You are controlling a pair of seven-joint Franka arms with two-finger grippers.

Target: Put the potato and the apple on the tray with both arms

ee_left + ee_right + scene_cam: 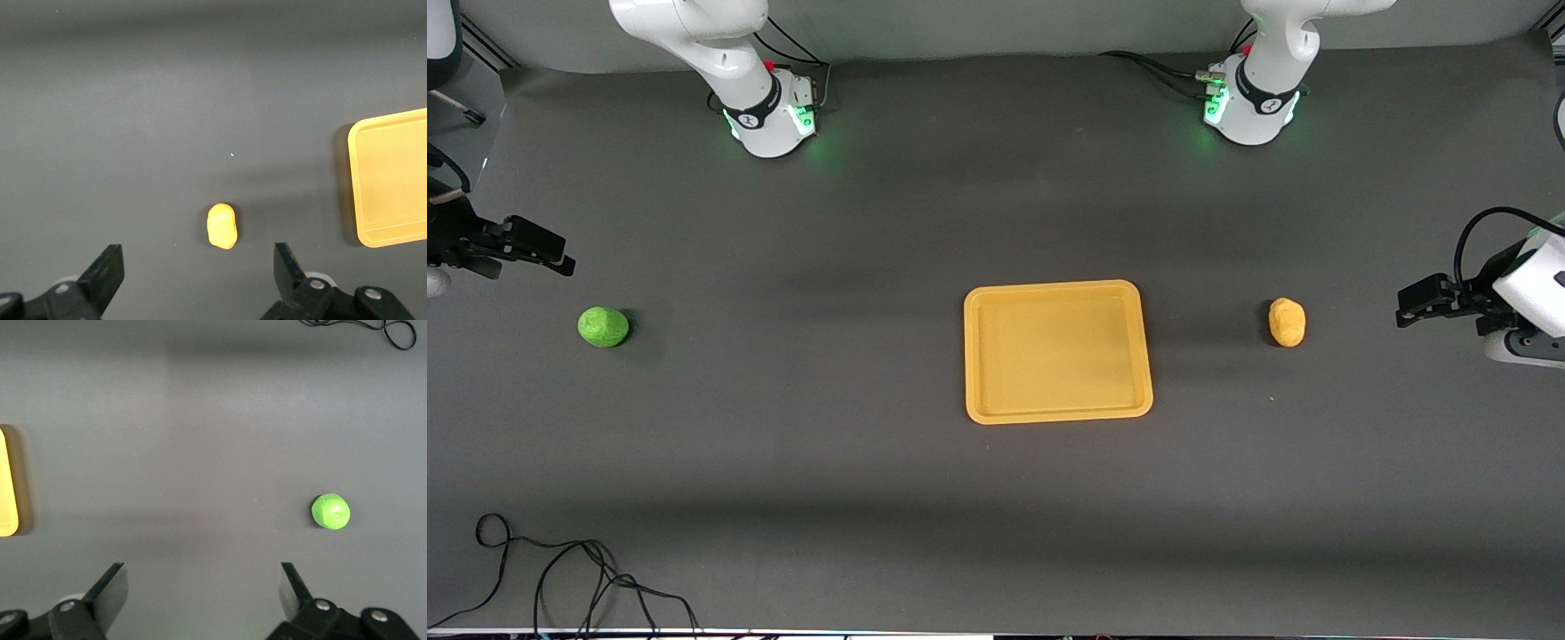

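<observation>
The yellow-orange tray [971, 356] lies empty in the middle of the table. The potato [1287, 321] lies on the table beside it, toward the left arm's end. The green apple [603, 326] lies toward the right arm's end, well apart from the tray. My left gripper [1407, 307] hovers open and empty over the table at the left arm's end, apart from the potato [221, 226]. My right gripper [560, 256] hovers open and empty over the table at the right arm's end, apart from the apple [330, 511]. In the wrist views both grippers, left [199, 268] and right [203, 588], hold nothing.
A loose black cable [560, 569] lies on the table near the front camera at the right arm's end, and shows in the right wrist view [393, 332]. The tray's edge shows in the left wrist view [353, 187] and in the right wrist view [7, 487].
</observation>
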